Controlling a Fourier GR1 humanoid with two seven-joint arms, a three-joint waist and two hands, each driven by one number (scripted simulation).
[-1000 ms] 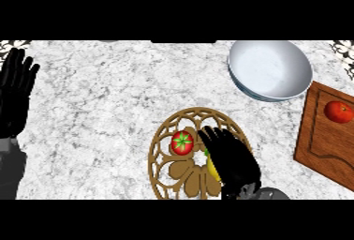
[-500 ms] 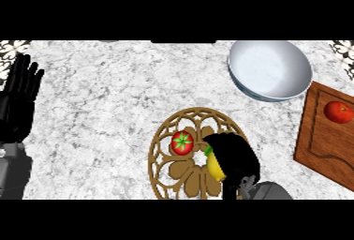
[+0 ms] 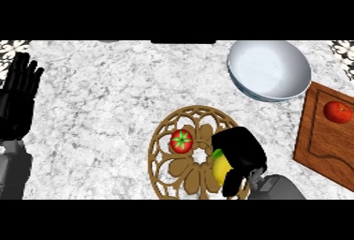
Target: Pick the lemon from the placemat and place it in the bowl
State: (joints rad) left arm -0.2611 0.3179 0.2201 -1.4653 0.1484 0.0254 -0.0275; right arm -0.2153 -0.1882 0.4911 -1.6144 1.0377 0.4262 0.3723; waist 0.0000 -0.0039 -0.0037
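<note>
Our right hand (image 3: 239,151) sits low over the right side of the placemat (image 3: 166,140), fingers curled down around the lemon (image 3: 222,169), of which only a yellow sliver shows at the hand's left edge. We read this as the closing of the grasp, lemon not yet lifted off the mat. To do it well, we judge the fingers should wrap under the fruit's widest part before any rise, since a round lemon could roll out sideways; then lift straight up, clear of the mat's openwork, before swinging up and right toward the bowl (image 3: 269,68). The small tomato (image 3: 182,141) lies on the mat just left of the hand, near but apart, and we should not nudge it. Left hand (image 3: 17,101) rests open at the view's left edge, fingers straight and up. Containers: the pale bowl sits at upper right, well apart from the mat, and we see nothing inside it. The wooden cutting board (image 3: 321,145) at the right edge carries a second tomato (image 3: 337,112).
</note>
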